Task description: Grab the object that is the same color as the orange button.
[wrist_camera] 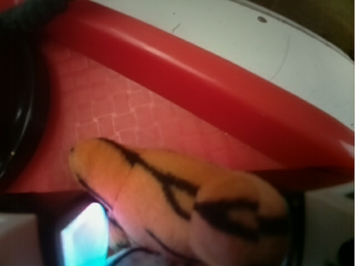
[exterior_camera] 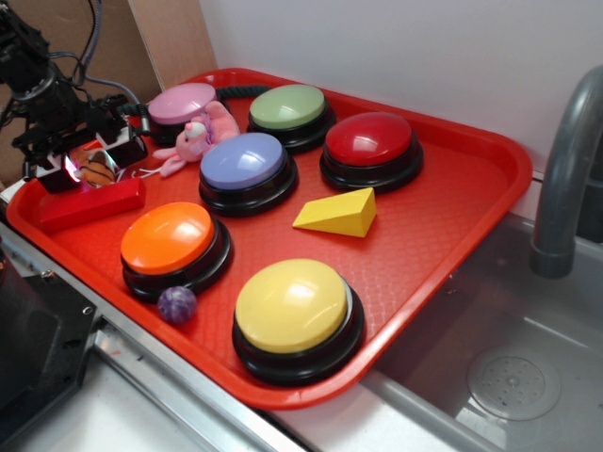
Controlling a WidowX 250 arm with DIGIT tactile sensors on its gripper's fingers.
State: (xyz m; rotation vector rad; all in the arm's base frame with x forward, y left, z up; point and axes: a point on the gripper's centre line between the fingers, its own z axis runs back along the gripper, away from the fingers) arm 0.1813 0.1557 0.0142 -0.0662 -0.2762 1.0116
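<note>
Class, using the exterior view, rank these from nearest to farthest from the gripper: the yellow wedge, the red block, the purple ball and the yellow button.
Measured from the gripper at the tray's far-left corner:
1. Red block, directly below it.
2. Purple ball, near the tray's front edge.
3. Yellow wedge, mid-tray, to the right.
4. Yellow button, at the front, farthest, though only narrowly beyond the wedge.

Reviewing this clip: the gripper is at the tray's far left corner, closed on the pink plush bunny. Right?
Not quite. The gripper is at that corner of the tray, but it holds the striped tiger toy, as both views show. The pink bunny lies free beside it.
</note>
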